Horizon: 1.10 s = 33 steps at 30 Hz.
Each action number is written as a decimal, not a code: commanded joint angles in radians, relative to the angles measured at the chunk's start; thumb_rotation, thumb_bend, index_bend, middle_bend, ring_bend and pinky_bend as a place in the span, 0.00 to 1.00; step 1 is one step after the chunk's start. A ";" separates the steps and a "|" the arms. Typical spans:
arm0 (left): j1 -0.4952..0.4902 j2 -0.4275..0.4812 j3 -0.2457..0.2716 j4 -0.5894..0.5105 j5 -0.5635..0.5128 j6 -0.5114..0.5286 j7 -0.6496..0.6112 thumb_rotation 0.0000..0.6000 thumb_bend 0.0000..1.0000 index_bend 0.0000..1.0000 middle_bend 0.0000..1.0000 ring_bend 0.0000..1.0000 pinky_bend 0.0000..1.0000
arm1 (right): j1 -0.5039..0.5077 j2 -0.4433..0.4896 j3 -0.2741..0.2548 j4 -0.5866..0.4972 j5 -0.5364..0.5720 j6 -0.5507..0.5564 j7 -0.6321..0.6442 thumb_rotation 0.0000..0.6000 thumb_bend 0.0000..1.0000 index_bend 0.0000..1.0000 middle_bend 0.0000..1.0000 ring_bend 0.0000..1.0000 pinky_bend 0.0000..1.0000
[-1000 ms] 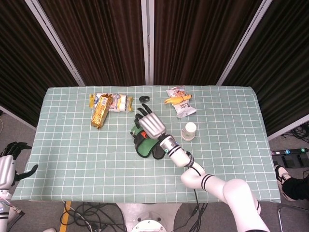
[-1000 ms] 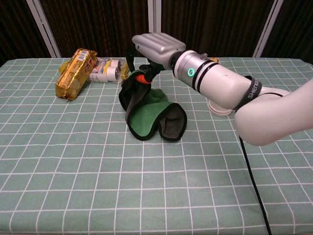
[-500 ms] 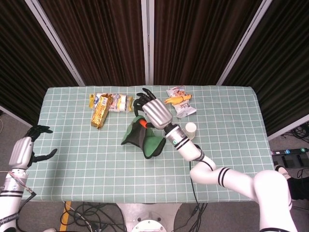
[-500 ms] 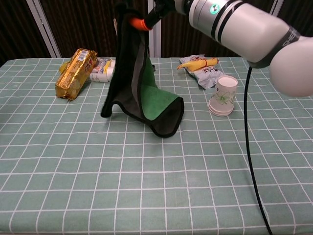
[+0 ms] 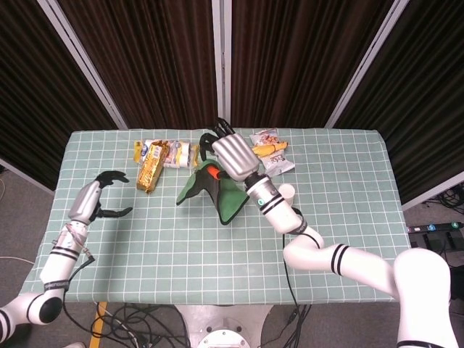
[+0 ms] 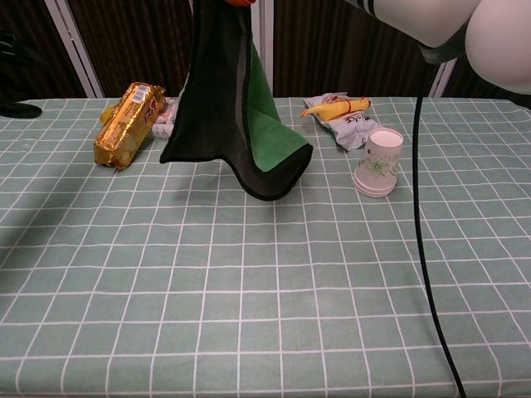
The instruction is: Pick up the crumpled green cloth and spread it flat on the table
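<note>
cloth (image 6: 241, 124) hanging above table (image 6: 249, 315), cup (image 6: 377, 162) right

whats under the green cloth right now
The green cloth hangs from the right hand, clear of the checked table. Bare tablecloth shows beneath it in the chest view; nothing visible.

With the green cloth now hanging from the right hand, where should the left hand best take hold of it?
Probably the free lower corner of the hanging green cloth with dark edging, approached from the robot's left. That corner sticks out sideways, clear of the table, and the open left hand is already on that side.

Head view high above, chest view low; shared checked table (image 5: 341, 239)
</note>
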 commanded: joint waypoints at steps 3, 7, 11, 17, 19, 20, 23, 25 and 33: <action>-0.071 -0.114 -0.020 0.092 -0.096 -0.027 0.118 0.89 0.09 0.32 0.20 0.13 0.24 | 0.032 -0.019 0.011 0.013 0.037 -0.013 -0.029 1.00 0.45 0.73 0.33 0.12 0.00; -0.090 -0.165 -0.026 0.108 -0.130 -0.028 0.141 0.73 0.06 0.30 0.19 0.13 0.24 | 0.052 -0.031 0.011 0.027 0.045 -0.021 -0.025 1.00 0.46 0.73 0.33 0.12 0.00; -0.104 -0.193 -0.025 0.104 -0.144 -0.025 0.167 0.65 0.05 0.29 0.19 0.13 0.24 | 0.075 -0.047 0.012 0.045 0.051 -0.027 -0.023 1.00 0.47 0.73 0.33 0.12 0.00; -0.112 -0.203 -0.017 0.076 -0.149 -0.020 0.199 0.65 0.05 0.29 0.19 0.13 0.24 | 0.115 -0.074 0.022 0.083 0.075 -0.030 -0.048 1.00 0.47 0.72 0.33 0.12 0.00; -0.115 -0.205 -0.011 0.070 -0.149 -0.018 0.216 0.66 0.05 0.29 0.19 0.13 0.24 | 0.129 -0.085 0.030 0.100 0.091 -0.030 -0.060 1.00 0.47 0.73 0.33 0.12 0.00; -0.117 -0.207 -0.010 0.067 -0.153 -0.018 0.226 0.70 0.06 0.29 0.19 0.13 0.24 | 0.138 -0.093 0.036 0.110 0.103 -0.030 -0.068 1.00 0.47 0.73 0.33 0.12 0.00; -0.127 -0.218 -0.009 0.065 -0.170 -0.022 0.252 0.77 0.06 0.29 0.19 0.13 0.24 | 0.163 -0.114 0.051 0.138 0.135 -0.031 -0.087 1.00 0.47 0.72 0.33 0.12 0.00; -0.135 -0.228 -0.012 0.073 -0.185 -0.024 0.271 0.80 0.06 0.29 0.19 0.13 0.24 | 0.177 -0.125 0.060 0.149 0.152 -0.032 -0.094 1.00 0.48 0.72 0.33 0.12 0.00; -0.166 -0.286 -0.019 0.128 -0.246 -0.014 0.352 0.81 0.06 0.29 0.19 0.13 0.24 | 0.200 -0.138 0.070 0.158 0.185 -0.019 -0.110 1.00 0.48 0.72 0.33 0.12 0.00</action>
